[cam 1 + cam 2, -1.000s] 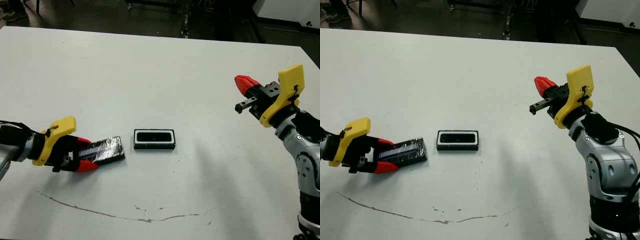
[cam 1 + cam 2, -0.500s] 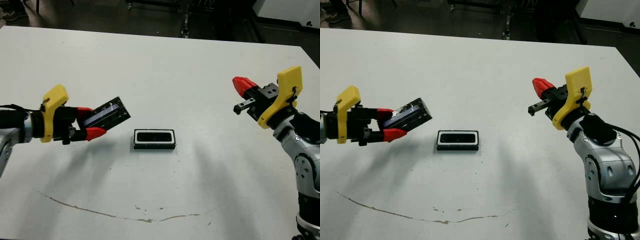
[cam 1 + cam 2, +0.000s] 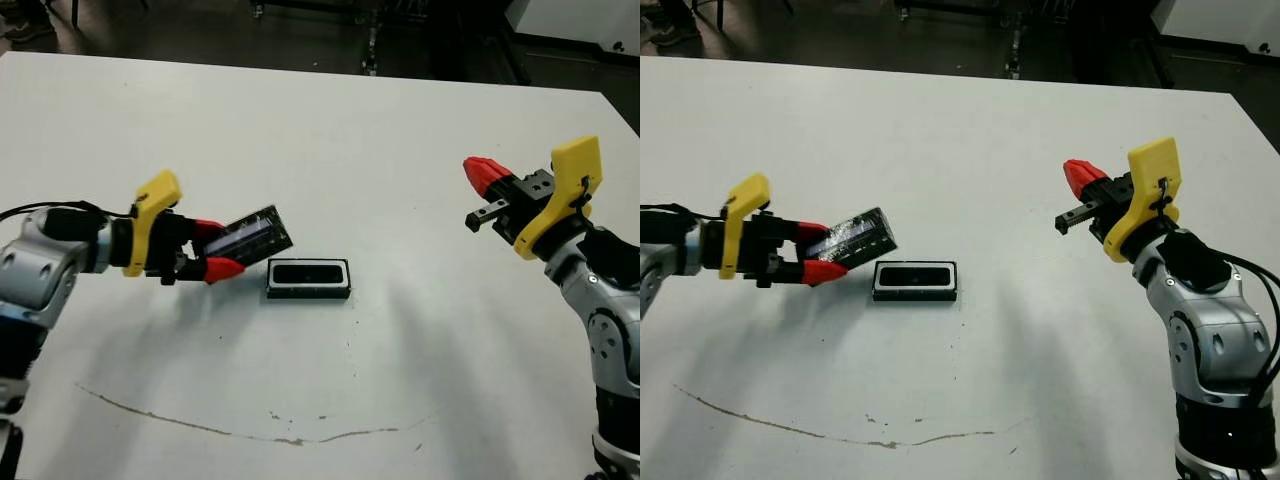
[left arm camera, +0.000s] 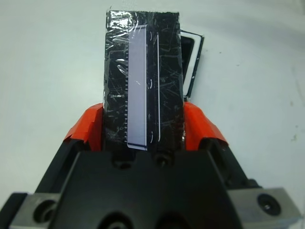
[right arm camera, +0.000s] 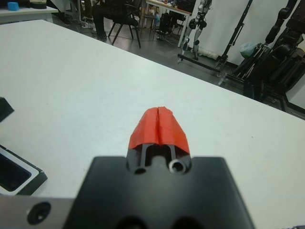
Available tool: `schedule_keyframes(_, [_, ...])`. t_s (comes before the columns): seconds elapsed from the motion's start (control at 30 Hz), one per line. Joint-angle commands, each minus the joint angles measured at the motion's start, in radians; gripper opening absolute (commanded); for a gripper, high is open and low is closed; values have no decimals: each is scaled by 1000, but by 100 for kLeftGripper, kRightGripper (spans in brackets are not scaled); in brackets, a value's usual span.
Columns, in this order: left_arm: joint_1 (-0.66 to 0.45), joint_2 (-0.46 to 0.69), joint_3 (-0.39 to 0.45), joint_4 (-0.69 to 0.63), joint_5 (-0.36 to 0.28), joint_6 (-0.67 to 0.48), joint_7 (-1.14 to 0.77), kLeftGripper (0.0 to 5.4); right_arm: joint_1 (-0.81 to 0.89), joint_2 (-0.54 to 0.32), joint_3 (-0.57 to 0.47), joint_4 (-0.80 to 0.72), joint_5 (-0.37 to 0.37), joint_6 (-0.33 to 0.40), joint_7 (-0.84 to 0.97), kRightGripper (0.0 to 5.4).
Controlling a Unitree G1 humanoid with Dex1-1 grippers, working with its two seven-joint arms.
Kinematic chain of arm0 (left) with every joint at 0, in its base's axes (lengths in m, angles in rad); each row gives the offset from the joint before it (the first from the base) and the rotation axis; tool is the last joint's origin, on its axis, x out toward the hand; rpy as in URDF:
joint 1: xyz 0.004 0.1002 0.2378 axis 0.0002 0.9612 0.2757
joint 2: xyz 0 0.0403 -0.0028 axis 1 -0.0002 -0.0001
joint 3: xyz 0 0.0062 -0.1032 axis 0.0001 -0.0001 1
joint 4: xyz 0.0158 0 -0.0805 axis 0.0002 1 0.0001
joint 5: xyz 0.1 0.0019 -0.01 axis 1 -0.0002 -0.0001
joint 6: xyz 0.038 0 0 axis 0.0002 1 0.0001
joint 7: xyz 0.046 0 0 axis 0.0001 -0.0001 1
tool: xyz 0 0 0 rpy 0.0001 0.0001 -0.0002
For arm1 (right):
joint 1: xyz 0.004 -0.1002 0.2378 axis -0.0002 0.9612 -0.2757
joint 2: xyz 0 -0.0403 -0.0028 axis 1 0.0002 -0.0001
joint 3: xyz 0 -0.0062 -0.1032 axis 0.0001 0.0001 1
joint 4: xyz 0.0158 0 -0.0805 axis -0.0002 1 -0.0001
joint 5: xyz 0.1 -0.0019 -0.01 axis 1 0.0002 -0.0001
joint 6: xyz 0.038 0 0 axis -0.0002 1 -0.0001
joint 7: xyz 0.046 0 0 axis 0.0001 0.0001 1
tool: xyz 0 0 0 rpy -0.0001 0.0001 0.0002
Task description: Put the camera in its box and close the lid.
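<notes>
On white table (image 3: 320, 120), box (image 3: 309, 278), brown streak (image 3: 200, 425)

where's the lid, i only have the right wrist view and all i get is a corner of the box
observer: the left gripper holds the lid above the table, tilted, its free end pointing toward the box just to its right.
operator: is the camera in the box already
observer: looks so. A dark bar, most likely the camera, fills the box inside its white rim, and nothing else lies loose on the table.
</notes>
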Motion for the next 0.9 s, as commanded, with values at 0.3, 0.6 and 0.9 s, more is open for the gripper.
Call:
schedule_keyframes(0.3, [-100,-52,-103,206,49,-2,-181,318,4,-13,-9,5,2,4,-4,0])
schedule_keyframes(0.6, [-177,-89,-173,357,137,-111,-309,318,-1,-14,-11,6,7,17,-4,0])
schedule_keyframes(0.9, [-188,-137,-186,381,183,-201,-312,318,0,-13,-8,7,7,15,-8,0])
